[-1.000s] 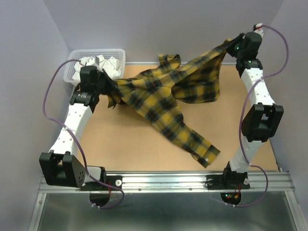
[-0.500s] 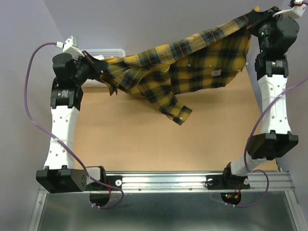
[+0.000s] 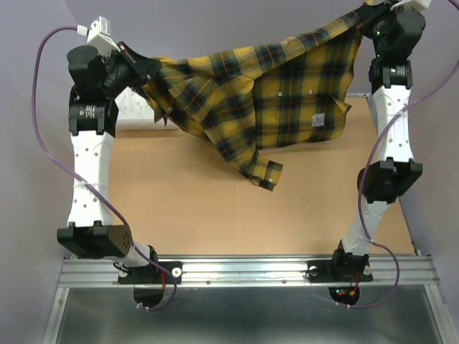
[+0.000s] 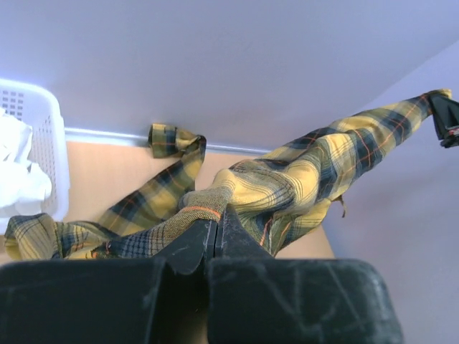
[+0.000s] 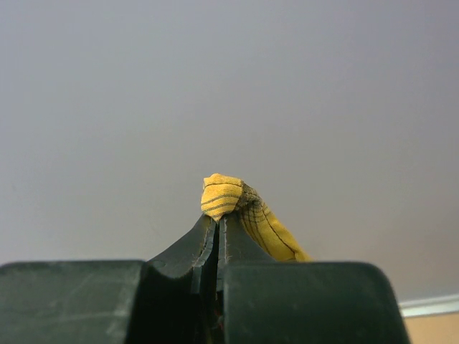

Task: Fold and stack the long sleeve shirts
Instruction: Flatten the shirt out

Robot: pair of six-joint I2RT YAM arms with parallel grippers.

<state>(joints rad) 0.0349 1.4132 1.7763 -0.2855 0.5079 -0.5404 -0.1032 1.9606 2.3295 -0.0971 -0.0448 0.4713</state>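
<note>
A yellow and dark plaid long sleeve shirt (image 3: 272, 93) hangs stretched in the air between both arms, high over the back of the table. My left gripper (image 3: 147, 72) is shut on its left end, the cloth bunched at the fingertips (image 4: 215, 215). My right gripper (image 3: 367, 20) is shut on the far right corner, where a small yellow fold (image 5: 222, 195) sticks out above the jaws. One sleeve with its cuff (image 3: 264, 172) dangles below the middle. Another sleeve (image 4: 168, 140) trails down to the table's back edge.
A white plastic basket (image 4: 39, 136) with crumpled white cloth (image 4: 18, 172) stands at the back left corner, partly behind my left arm. The brown tabletop (image 3: 215, 208) lies under the hanging shirt. Purple-grey walls close in at the back and both sides.
Both arms have risen with the shirt, lifting it off the table and stretching it wider. The body now hangs flatter and the sleeve cuff swings free above the table.
</note>
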